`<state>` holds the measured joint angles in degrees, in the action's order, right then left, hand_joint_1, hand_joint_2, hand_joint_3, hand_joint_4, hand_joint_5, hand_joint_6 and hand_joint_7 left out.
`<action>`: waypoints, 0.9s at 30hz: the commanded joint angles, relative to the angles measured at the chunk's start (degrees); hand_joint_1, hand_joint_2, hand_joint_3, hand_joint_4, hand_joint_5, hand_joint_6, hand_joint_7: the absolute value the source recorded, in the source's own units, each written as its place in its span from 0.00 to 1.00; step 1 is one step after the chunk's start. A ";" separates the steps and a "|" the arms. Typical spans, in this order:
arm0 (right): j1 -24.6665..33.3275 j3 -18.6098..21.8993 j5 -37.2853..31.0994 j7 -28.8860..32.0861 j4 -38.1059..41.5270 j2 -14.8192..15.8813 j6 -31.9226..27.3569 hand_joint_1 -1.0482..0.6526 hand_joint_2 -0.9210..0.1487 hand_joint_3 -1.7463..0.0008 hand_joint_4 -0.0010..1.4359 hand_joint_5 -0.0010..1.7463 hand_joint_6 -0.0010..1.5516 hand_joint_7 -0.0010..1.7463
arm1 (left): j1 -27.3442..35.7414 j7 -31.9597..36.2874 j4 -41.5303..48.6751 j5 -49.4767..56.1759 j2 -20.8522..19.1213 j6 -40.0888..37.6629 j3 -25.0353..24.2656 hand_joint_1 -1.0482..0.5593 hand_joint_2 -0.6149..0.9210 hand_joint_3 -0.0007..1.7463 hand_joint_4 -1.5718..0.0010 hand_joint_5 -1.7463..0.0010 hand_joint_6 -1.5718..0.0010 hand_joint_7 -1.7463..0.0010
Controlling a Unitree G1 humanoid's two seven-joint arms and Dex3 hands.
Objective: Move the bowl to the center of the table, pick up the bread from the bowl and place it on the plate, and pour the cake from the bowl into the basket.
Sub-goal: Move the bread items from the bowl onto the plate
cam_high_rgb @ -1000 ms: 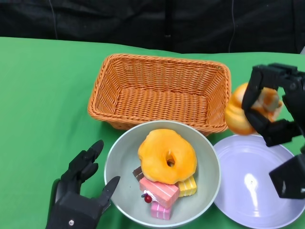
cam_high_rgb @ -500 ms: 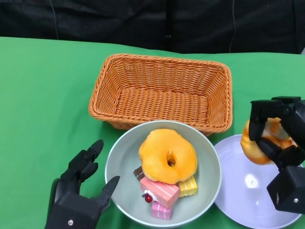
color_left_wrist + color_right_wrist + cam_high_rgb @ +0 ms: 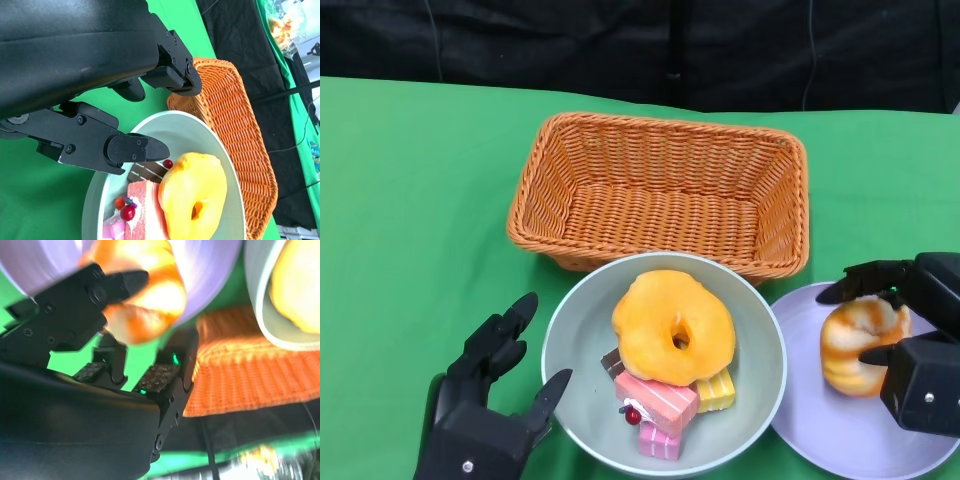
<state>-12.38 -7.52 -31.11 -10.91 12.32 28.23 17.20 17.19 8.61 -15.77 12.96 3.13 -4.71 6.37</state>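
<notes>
The bread (image 3: 860,345) in my right hand (image 3: 910,350) now rests on the plate (image 3: 820,430); a second ago I held it up beside the basket (image 3: 655,190), half a second ago it hung just above the plate's far edge; it has come down and inward since. My fingers (image 3: 855,283) arch over and around it, and the right wrist view shows dark fingertips (image 3: 125,279) against the crust (image 3: 145,300); whether I am gripping it or have already slackened I cannot tell from these pictures. I judge this piece as good as delivered; what remains for it is to let go and lift clear without dragging it off the rim.

The bowl (image 3: 570,340) sits in the middle in front of the basket, its far rim just meeting the basket's near wall; it has not shifted. A ring-shaped bun (image 3: 672,327) lies on top of the small cakes (image 3: 655,405), so another piece of bread is left to move before any pouring.

My left hand (image 3: 485,405) rests spread and empty beside the bowl's left side, thumb (image 3: 130,149) near the rim, unchanged.
</notes>
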 commanded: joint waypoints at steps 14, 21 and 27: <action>2.15 -0.16 -2.41 0.96 -8.02 1.53 -3.61 0.18 0.00 0.96 0.02 0.00 0.07 0.00 | -0.28 -0.07 -0.54 0.12 -0.42 -0.82 -0.26 0.50 1.00 0.16 0.94 0.53 0.70 0.99; 3.81 0.37 -3.78 6.23 -11.29 1.33 -2.67 0.19 0.00 0.97 0.00 0.00 0.07 0.00 | 0.06 0.02 -1.32 0.45 -0.23 -1.80 0.14 0.50 1.00 0.16 0.94 0.54 0.70 0.99; 5.14 1.55 -0.14 8.11 -19.24 -0.25 1.15 0.20 0.00 0.95 0.04 0.02 0.07 0.01 | 0.05 0.01 -1.23 0.09 -0.16 -1.39 0.14 0.50 1.00 0.16 0.94 0.54 0.70 0.99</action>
<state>-7.81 -6.75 -32.91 -2.99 -4.83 28.35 17.19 17.06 8.62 -16.59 13.06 3.17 -6.24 6.60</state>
